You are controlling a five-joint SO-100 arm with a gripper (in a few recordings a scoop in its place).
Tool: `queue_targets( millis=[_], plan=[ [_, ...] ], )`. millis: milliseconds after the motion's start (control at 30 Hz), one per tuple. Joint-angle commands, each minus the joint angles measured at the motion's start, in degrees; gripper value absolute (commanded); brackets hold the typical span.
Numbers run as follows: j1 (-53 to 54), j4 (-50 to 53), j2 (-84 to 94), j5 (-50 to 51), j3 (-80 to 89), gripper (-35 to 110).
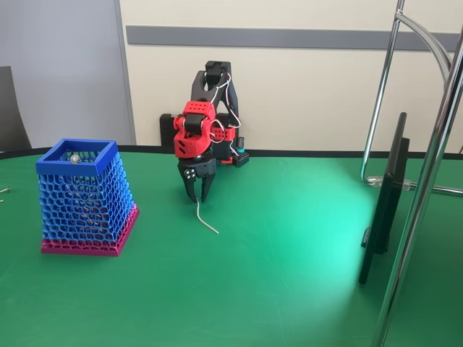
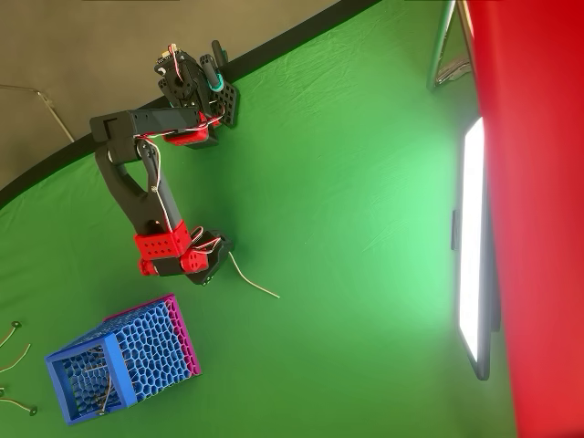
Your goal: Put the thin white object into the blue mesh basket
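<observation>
**One white wire at the gripper's tips, basket off to the side**

One arm, red and black, reaches down to the green table (image 1: 289,275) with its gripper (image 1: 197,196) pointed straight at the cloth. In the fixed view the two black fingers come nearly together at their tips, right over the upper end of the thin white wire (image 1: 205,219). The wire (image 2: 251,277) trails away from the fingertips and lies along the table, its far end resting on the cloth. Whether the fingers actually pinch that upper end or only stand around it, I cannot tell; they are close to shut, with a narrow gap above the tips.

The blue mesh basket (image 1: 77,157) stands upright on its magenta base band, well apart from the gripper, to its left in the fixed view. In the overhead view the basket (image 2: 91,354) sits below and left of the gripper (image 2: 213,265). Its open top shows a small shiny ball (image 1: 74,157) at the level of the rim, and in the overhead view a thin pale stick (image 2: 107,392) lies inside against the mesh.

Beyond the basket, at the left edge of the overhead view, a few more small hooked wires (image 2: 13,333) lie on the cloth.
</observation>
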Motion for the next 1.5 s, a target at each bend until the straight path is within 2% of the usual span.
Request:
queue_targets(
  millis=[0, 267, 567, 933, 1133, 1467],
  plan=[
    [0.62, 0.44, 0.00, 0.09, -1.49, 12],
    [3.08, 2.11, -3.87, -0.70, -4.66, 11],
    [3.16, 2.46, -5.10, -2.72, -6.24, 0],
    [2.90, 2.11, 5.27, -11.07, -17.67, 0],
    [4.75, -7.38, 12.04, -18.19, -19.78, 1],
    [11.16, -39.29, 21.01, -31.82, -14.50, 0]
  ],
)
